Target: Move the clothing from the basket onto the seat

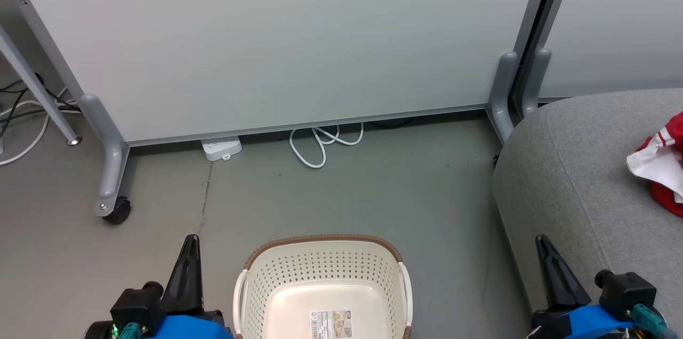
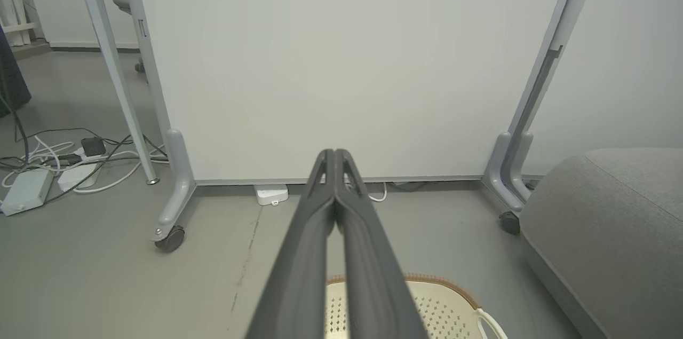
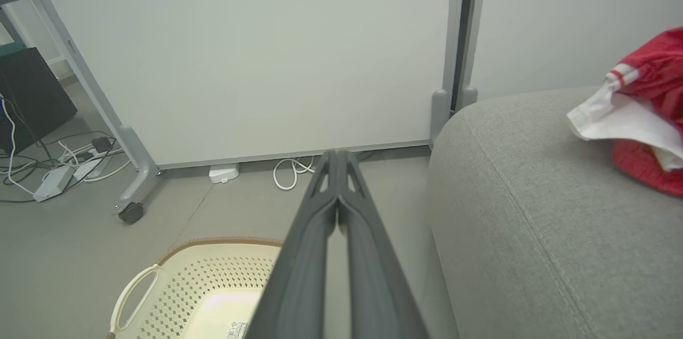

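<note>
Head view: the basket (image 1: 323,240) sits at 6 o'clock, bare except for its label (image 1: 331,323). The clothing (image 1: 664,168) lies bunched on the seat (image 1: 576,168) at 3 o'clock, toward 2 o'clock from the right end effector (image 1: 541,240), the nearer arm.

Left wrist view: the left end effector (image 2: 335,153) has its fingers pressed together, holding nothing, with the basket rim at 5 o'clock.

Right wrist view: the right end effector's fingers also meet, empty. The clothing is at 2 o'clock with no clear long axis, and the basket at 7 o'clock. The clothing is still left to carry.
</note>
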You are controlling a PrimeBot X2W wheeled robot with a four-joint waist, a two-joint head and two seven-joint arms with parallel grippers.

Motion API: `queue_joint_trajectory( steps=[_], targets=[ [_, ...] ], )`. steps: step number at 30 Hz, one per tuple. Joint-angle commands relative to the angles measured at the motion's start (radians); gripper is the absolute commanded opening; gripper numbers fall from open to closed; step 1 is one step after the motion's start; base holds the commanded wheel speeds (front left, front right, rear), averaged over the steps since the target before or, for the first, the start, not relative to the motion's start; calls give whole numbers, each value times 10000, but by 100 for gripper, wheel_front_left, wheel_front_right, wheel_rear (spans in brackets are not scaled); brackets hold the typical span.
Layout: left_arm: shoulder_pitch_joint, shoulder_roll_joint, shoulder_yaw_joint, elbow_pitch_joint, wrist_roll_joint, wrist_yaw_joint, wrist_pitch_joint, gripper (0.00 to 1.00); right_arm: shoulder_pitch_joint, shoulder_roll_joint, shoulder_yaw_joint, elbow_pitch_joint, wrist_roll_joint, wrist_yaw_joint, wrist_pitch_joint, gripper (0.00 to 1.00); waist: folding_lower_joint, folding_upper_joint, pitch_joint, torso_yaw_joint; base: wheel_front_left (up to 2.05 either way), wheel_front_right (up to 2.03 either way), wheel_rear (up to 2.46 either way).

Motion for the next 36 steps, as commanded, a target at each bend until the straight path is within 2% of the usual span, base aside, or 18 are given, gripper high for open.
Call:
queue_joint_trajectory(
  steps=[1, 25, 36],
  targets=[
    [-182, 2, 83, -91, -439, -21, 116, 0, -129, -2, -79, -110, 458, 0, 113, 0, 0, 0, 0, -6, 0, 0, 0],
    [-554, 1, 565, -92, -4879, -206, 1216, 0, -373, 109, -391, -368, 4822, 0, 1211, 0, 0, 0, 7, -79, 0, 0, 0],
    [-683, 2, 739, -80, -6453, -276, 1620, 0, -479, 150, -514, -445, 6368, 1, 1617, 0, 0, 0, 10, -111, 0, 0, 0]
  ],
)
